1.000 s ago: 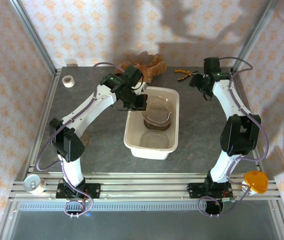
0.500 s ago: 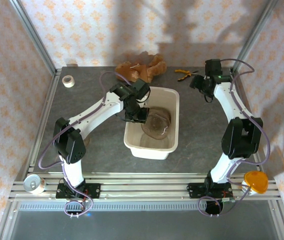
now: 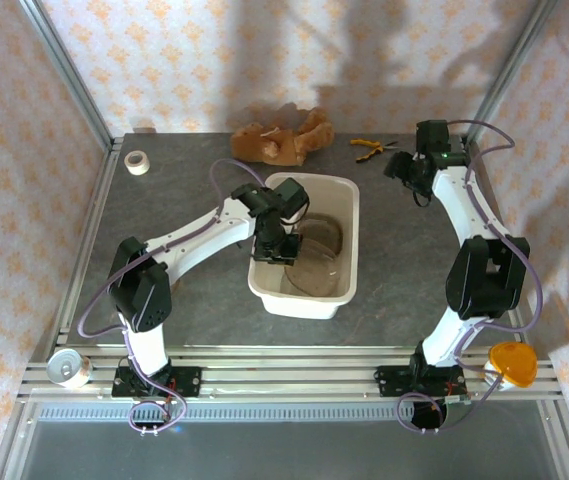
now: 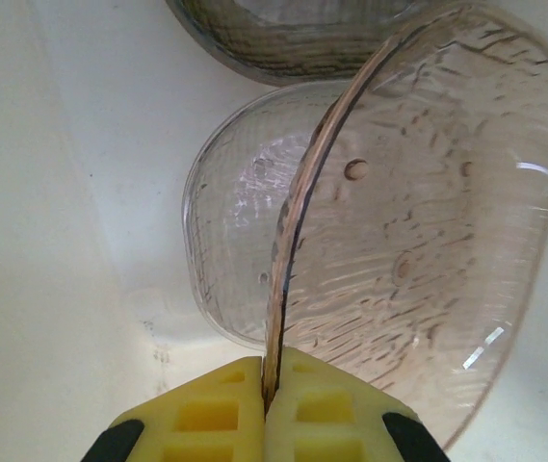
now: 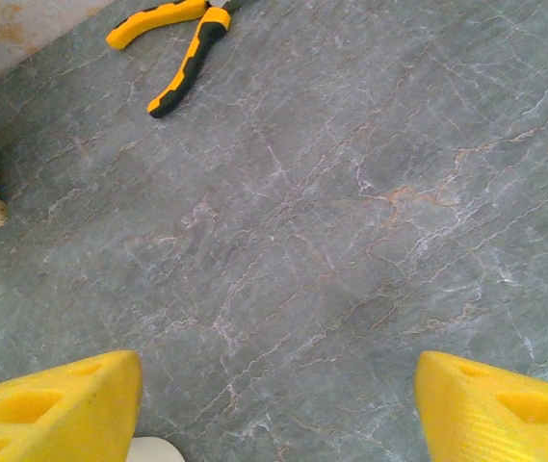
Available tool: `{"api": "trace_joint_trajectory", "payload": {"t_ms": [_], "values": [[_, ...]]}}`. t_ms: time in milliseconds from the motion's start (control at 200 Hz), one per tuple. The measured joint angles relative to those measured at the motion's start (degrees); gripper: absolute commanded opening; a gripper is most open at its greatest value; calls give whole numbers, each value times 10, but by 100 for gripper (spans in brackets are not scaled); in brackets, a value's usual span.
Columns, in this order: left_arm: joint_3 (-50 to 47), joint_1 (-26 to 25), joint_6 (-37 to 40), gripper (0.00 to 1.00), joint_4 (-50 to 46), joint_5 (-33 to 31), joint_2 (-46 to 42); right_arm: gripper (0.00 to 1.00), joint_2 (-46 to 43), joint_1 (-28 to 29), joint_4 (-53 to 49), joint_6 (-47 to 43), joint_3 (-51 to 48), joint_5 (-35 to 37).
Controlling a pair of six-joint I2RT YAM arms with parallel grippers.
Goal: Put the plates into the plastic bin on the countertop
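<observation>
Clear brownish plate (image 4: 418, 192), pinched by left tool (image 4: 266, 371), hangs inside white plastic bin (image 3: 302, 300). Right tool (image 5: 278, 385) gapes near yellow-handled pliers (image 5: 192, 58).

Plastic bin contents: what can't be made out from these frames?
Top external: the plate count in the plastic bin. The clear plates overlap, and the left gripper covers part.
Left wrist: the far plate is cut off by the top edge.
Left wrist: whether the held plate touches the lower plate. Transparency hides any contact.

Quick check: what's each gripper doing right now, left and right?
Left gripper: closed on the rim of a plate, inside the plastic bin.
Right gripper: open, holding nothing, above the countertop.
</observation>
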Motion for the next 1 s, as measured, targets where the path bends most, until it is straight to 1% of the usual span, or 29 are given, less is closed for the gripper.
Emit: {"api": "trace_joint_trajectory", "payload": {"t_ms": [310,731,1001], "values": [[2,-18,0,0,-3,-13,2,75,0,-2,8,-9,-16,-3],[76,-38,18,0,-47,-73,66,75,0,-8,8,-19,-18,-8],[81,-41,20,0,-57,-77,94,75,0,-14,9,-24,-18,-14]]}}
